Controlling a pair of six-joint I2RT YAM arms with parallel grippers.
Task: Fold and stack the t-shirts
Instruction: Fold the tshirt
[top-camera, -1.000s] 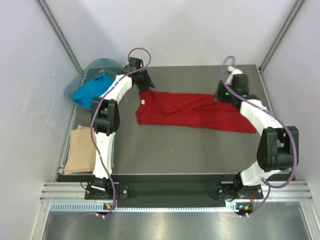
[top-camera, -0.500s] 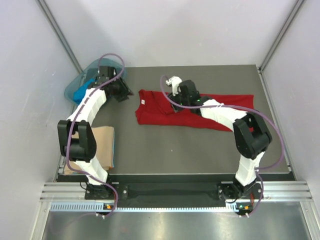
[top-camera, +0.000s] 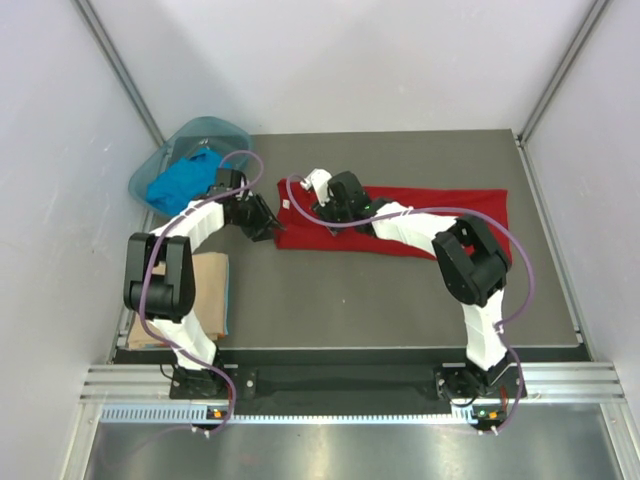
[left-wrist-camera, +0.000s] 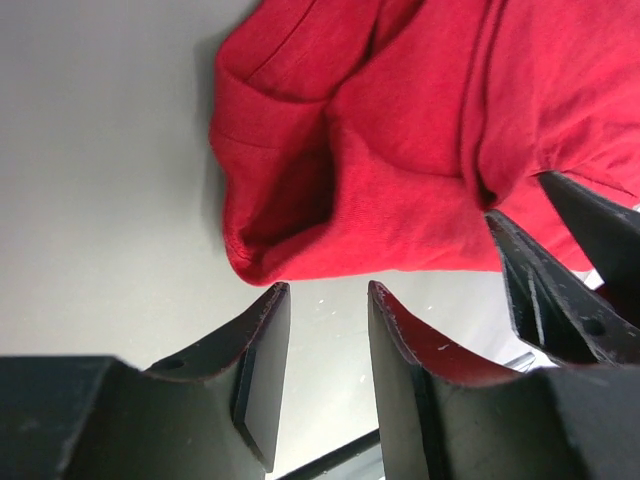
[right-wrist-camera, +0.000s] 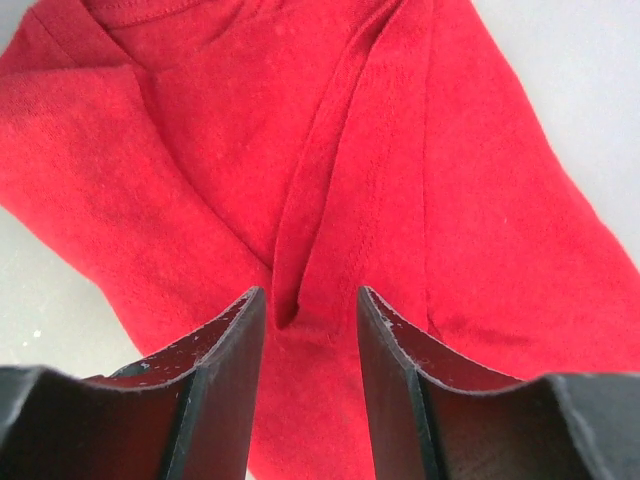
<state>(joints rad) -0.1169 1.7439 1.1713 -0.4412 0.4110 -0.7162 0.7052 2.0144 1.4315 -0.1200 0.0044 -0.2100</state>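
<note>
Now the left gripper (left-wrist-camera: 325, 292) gapes empty at a corner of the red shirt (left-wrist-camera: 400, 150) on the table (top-camera: 400, 300), the right gripper (right-wrist-camera: 310, 297) open over a ridge; each should pinch both layers squarely.

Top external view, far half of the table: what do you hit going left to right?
Translucent teal plastic basin holding the bright blue t-shirt → left gripper → deep red t-shirt
</note>
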